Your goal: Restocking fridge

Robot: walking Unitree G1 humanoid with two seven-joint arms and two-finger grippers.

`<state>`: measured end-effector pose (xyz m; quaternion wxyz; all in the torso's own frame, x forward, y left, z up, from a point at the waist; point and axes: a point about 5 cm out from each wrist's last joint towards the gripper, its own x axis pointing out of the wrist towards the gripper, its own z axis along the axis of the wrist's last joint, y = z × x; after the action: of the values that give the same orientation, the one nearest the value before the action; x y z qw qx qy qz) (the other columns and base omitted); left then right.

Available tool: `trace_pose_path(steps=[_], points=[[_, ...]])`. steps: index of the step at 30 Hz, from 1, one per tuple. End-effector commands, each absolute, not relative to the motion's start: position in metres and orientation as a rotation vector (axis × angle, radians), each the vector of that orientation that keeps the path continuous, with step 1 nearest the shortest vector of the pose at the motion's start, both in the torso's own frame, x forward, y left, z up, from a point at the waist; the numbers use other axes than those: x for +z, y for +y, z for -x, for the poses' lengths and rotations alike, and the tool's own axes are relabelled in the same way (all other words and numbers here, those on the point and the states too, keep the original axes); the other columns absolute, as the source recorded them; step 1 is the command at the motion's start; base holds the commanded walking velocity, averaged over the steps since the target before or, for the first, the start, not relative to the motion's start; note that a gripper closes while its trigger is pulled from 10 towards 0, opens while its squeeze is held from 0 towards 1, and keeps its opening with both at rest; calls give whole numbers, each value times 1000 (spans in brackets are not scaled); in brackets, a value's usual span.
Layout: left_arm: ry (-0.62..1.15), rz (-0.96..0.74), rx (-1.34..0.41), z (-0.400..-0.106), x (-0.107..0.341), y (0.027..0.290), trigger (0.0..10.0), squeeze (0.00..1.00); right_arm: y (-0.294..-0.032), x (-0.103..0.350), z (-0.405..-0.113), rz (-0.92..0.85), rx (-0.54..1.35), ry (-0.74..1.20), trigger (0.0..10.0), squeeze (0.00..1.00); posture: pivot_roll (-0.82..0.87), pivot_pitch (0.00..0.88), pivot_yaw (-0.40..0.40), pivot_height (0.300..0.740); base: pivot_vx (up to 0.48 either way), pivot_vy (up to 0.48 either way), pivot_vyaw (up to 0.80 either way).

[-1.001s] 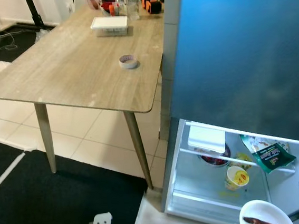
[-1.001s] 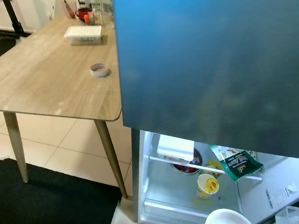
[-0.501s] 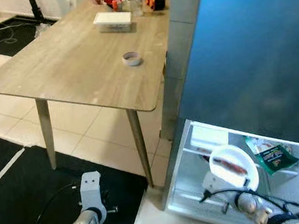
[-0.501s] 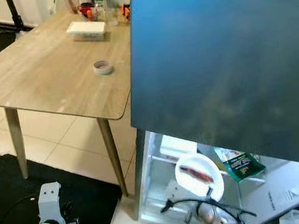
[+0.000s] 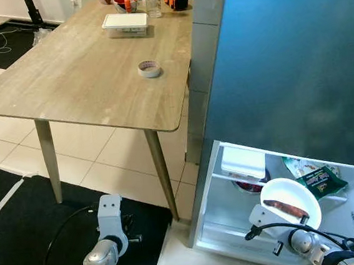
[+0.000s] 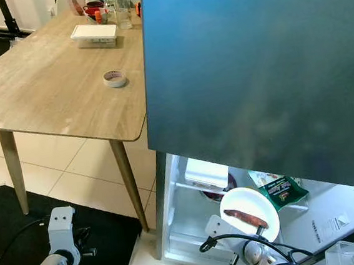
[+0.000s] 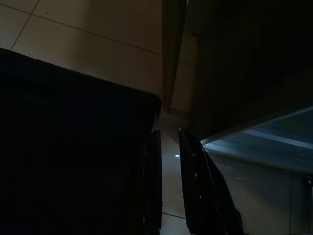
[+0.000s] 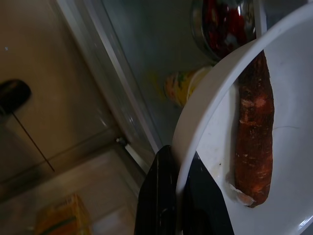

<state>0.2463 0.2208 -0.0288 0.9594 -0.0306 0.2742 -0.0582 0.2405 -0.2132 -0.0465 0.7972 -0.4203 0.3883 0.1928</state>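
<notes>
Low in the open fridge (image 5: 230, 227), the right end effector (image 8: 176, 188) pinches the rim of a white bowl (image 5: 290, 204) (a reddish sweet potato in it), kept fairly level before the shelf so nothing slides, while the left end effector (image 7: 168, 183), fingers nearly together and empty, hangs idle.

right gripper (image 8: 179, 191) pinching white bowl (image 8: 205, 110) rim, reddish sweet potato inside

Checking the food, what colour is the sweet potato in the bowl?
Reddish-brown sweet potato in a white bowl, clearest in the right wrist view.

Silver jointed left arm (image 5: 98, 260) with white blocky wrist housing, yellow band lower down, looped black cable, right arm (image 5: 314, 249) silver with black cable, long black fingers (image 7: 195, 186)
</notes>
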Motion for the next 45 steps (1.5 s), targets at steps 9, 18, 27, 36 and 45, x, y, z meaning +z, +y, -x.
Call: trace_pose_path(steps=[9,18,27,36,45], points=[[530,86,-128,-252,-24,221,10000,0,-224,-40,-247,919,398,865,10000,0,31,17,-62,681,0,0,0],[497,107,-176,-261,-18,214,10000,0,-225,-38,-249,915,406,873,10000,0,24,11,-56,651,0,0,0],[499,102,-221,-264,-16,208,10000,0,-227,-36,-251,929,424,876,10000,0,2,5,-35,616,0,0,0],[485,106,-246,-266,-15,203,10000,0,-227,-33,-255,949,434,860,10000,0,3,4,-39,581,0,0,0],[385,89,-340,-286,5,192,10000,0,-219,-21,-270,973,533,821,10000,0,-5,0,-31,541,0,0,0]])
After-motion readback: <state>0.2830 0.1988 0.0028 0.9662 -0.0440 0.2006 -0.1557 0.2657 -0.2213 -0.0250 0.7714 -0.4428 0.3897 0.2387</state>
